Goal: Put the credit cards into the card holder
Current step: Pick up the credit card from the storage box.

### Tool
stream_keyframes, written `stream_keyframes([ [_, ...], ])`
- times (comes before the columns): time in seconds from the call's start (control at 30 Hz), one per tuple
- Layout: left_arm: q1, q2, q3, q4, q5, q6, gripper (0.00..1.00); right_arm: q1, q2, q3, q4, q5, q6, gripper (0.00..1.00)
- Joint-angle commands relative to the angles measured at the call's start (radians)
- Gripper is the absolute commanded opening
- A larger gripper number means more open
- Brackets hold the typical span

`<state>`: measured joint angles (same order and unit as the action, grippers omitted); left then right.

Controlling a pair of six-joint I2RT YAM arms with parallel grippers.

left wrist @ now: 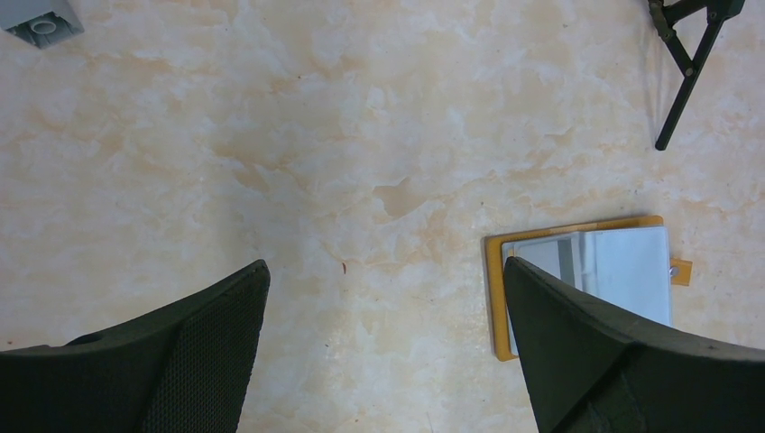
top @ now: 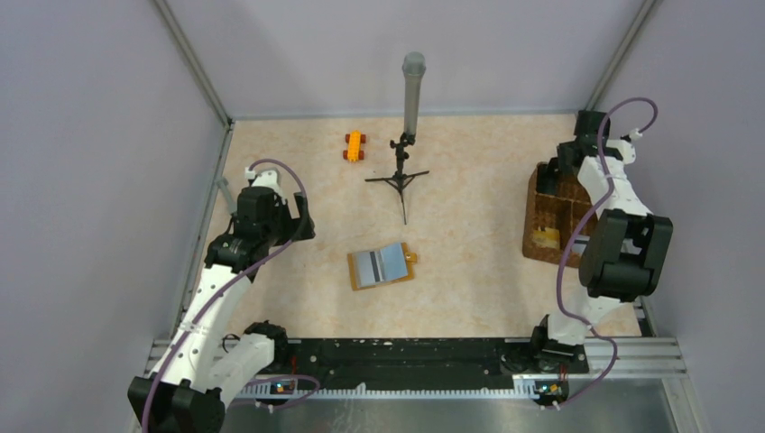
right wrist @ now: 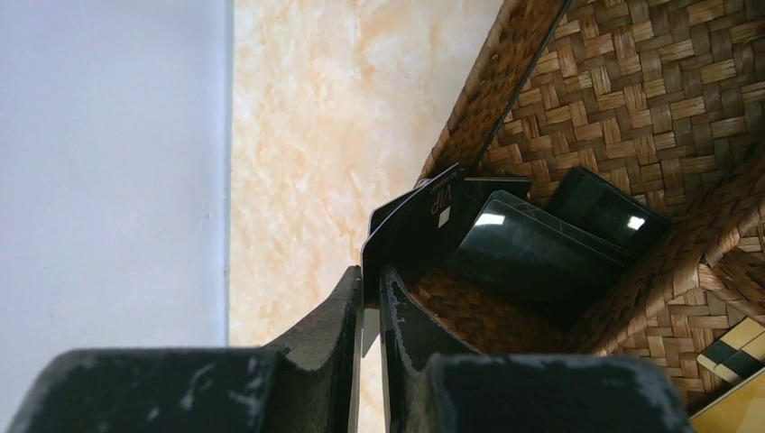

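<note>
Two fingers of the left pincer [left wrist: 386,266] stand spread wide above the marbled table [left wrist: 271,135]. The mustard card holder [left wrist: 494,298] lies flat just to its right, with pale card sleeves in it. Well apart at the far right, the right pincer [right wrist: 372,275] pinches the edge of a glossy dark card [right wrist: 415,221] in a compartment of the woven wicker basket [right wrist: 631,81], among other dark cards [right wrist: 532,244].
</note>
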<state>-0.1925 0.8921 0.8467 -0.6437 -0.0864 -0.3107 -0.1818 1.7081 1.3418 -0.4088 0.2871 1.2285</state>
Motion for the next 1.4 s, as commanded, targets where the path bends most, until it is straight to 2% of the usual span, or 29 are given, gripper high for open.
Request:
stream_keyframes([
  [0.0,-0.005,-0.020,-0.012,0.035,0.010,0.015,0.99,-0.015,-0.059,-0.002,0.031,0.004,-0.018,0.00],
  [0.33,-0.005,-0.018,-0.005,0.039,0.081,0.046,0.99,-0.015,-0.195,-0.139,0.041,-0.012,-0.070,0.00],
  [0.53,-0.005,-0.023,-0.009,0.055,0.184,0.067,0.99,-0.018,-0.303,-0.211,0.038,0.003,-0.146,0.00],
  [0.77,-0.005,-0.032,-0.022,0.080,0.266,0.083,0.99,-0.041,-0.329,-0.240,0.022,-0.044,-0.235,0.00],
  [0.87,-0.005,-0.040,-0.026,0.091,0.318,0.089,0.98,-0.045,-0.343,-0.252,0.044,-0.112,-0.302,0.00],
  [1.07,-0.007,-0.080,-0.045,0.163,0.462,0.032,0.96,-0.043,-0.378,-0.228,0.009,-0.366,-0.533,0.00],
  [1.23,-0.026,-0.093,-0.111,0.322,0.648,-0.119,0.94,-0.025,-0.493,-0.279,-0.064,-0.486,-0.686,0.00],
  [1.37,-0.080,-0.079,-0.139,0.440,0.694,-0.177,0.94,0.040,-0.594,-0.341,-0.061,-0.582,-0.758,0.00],
])
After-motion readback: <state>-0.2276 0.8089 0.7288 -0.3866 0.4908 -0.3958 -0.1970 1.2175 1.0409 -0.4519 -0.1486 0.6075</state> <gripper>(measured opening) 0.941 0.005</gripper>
